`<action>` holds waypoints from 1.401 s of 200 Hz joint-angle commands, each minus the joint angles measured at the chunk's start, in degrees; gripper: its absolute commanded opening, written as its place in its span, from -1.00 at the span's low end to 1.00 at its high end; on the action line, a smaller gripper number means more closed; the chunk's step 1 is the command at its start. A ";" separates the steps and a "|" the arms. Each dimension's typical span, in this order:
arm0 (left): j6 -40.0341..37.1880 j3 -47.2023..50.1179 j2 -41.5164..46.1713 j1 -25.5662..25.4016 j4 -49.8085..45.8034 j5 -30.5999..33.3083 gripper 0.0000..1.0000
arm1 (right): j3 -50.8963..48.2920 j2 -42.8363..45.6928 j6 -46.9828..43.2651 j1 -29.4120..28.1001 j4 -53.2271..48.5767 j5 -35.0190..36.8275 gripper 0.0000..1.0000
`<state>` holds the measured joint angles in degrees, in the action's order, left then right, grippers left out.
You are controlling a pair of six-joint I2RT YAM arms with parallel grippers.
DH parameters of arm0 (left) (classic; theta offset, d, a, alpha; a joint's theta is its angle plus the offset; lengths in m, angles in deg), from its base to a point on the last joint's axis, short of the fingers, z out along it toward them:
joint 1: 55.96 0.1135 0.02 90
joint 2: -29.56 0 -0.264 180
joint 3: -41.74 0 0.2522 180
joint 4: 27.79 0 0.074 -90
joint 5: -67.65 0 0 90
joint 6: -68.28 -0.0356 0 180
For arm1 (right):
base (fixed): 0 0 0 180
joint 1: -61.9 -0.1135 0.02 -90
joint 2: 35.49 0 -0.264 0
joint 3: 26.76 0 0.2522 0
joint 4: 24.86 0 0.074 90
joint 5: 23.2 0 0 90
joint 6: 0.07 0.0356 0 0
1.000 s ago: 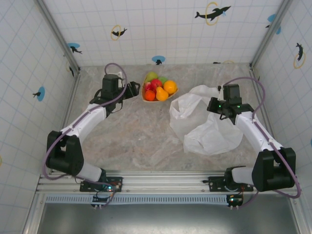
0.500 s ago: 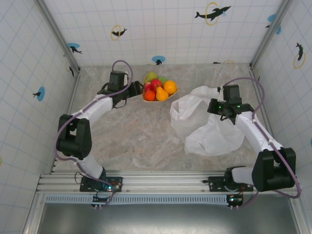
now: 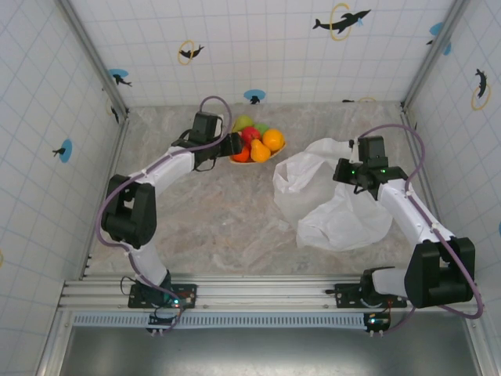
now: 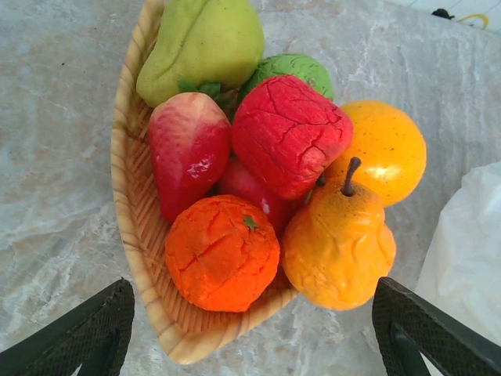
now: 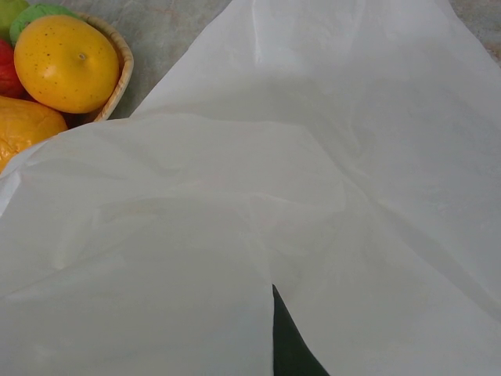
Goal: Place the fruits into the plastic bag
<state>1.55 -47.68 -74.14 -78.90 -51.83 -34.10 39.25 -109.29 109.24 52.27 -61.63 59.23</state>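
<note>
Table (image 3: 219, 211): marbled beige-grey top, flat.
Far centre: tan woven plate (image 4: 127, 200), sitting directly on the top.
Right of centre: white plastic bag (image 3: 337, 211), crumpled, held up by the right gripper, just beside the plate.

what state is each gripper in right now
left gripper: jaws open, holding nothing, over the fruits.
right gripper: at the plastic bag; jaws shut, holding the film.

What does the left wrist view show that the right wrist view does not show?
The left wrist view shows the wrinkled orange fruit, the pink-red fruit and the open left tool. The right wrist view shows the folds across the plastic bag, close up. Both show the round yellow-orange fruit, the pear, the woven plate and some bag film.
</note>
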 commanded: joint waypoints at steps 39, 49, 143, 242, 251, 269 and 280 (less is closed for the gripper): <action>-3.58 -4.14 -1.91 -4.85 -1.33 0.33 0.60 | 0.66 0.50 -0.84 0.10 0.79 -0.90 -1.00; -3.58 -4.64 -2.41 -5.29 -1.29 0.58 0.59 | 0.81 0.35 -0.88 0.19 0.77 -0.95 -1.00; -2.79 -11.47 -9.35 -7.95 -3.89 3.36 0.50 | 0.32 0.32 -1.41 0.31 0.71 -1.28 -1.00; -4.90 -16.80 -14.64 -10.50 -7.72 7.82 0.50 | -1.67 1.20 -1.39 1.01 1.21 -1.66 -1.00; -4.98 -16.81 -14.85 -10.66 -7.73 8.09 0.50 | -1.71 1.26 -1.38 1.09 1.22 -1.66 -1.00; -5.07 -16.96 -15.37 -10.82 -7.74 8.62 0.51 | -1.88 1.28 -1.38 1.12 1.29 -1.82 -1.00; -5.07 -17.07 -15.74 -10.91 -7.97 8.98 0.51 | -1.90 1.29 -1.38 1.28 1.17 -1.83 -1.00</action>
<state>-2.30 -62.96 -88.28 -89.36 -57.86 -27.13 38.42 -109.29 108.32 53.03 -61.17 57.89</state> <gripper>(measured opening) 0.752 0.048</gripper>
